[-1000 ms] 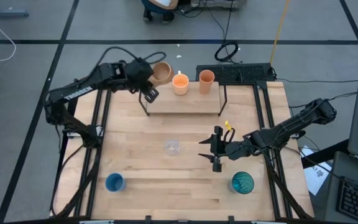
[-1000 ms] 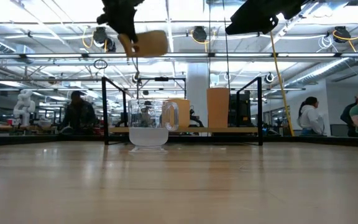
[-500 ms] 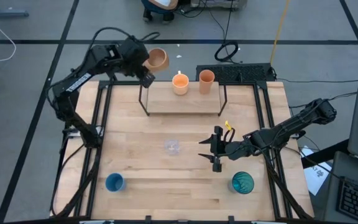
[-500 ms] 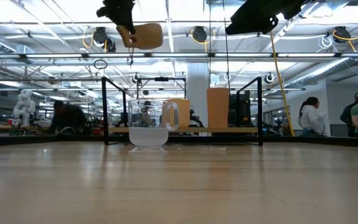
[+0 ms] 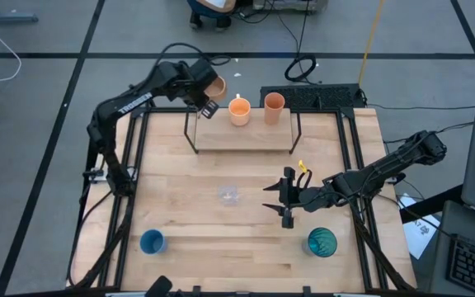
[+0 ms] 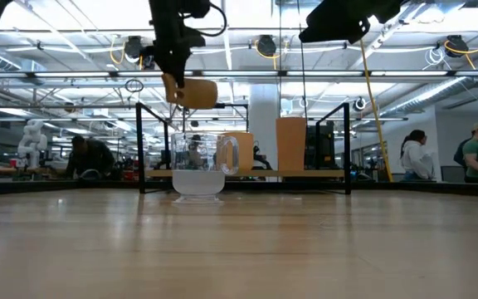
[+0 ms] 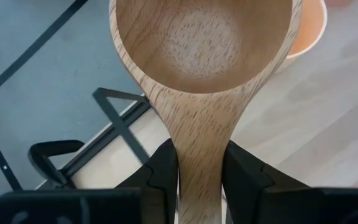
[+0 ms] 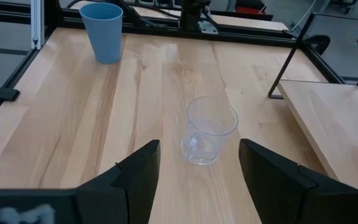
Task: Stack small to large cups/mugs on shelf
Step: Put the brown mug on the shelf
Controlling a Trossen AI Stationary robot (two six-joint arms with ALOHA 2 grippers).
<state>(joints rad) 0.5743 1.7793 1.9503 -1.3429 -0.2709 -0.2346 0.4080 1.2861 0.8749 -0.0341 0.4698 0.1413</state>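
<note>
Above the shelf's [image 5: 242, 132] back-left corner, the left gripper [image 5: 205, 97] holds the tan mug [image 5: 215, 86] aloft.

From above, the mug is half hidden by the gripper, beside two orange cups [image 5: 239, 110]. Level view: it hangs over the clear cup [image 6: 196, 174]. Left wrist: both fingers [image 7: 165, 168] clamp its wooden handle, rim cropped. Right wrist: the right gripper [image 8: 197, 171] stands open near the clear cup, blue cup [image 8: 105, 32] beyond.

Two dark jointed arms; the left arm [image 5: 130, 103] bears white lettering, the right arm [image 5: 369, 175] a small yellow tag.
</note>
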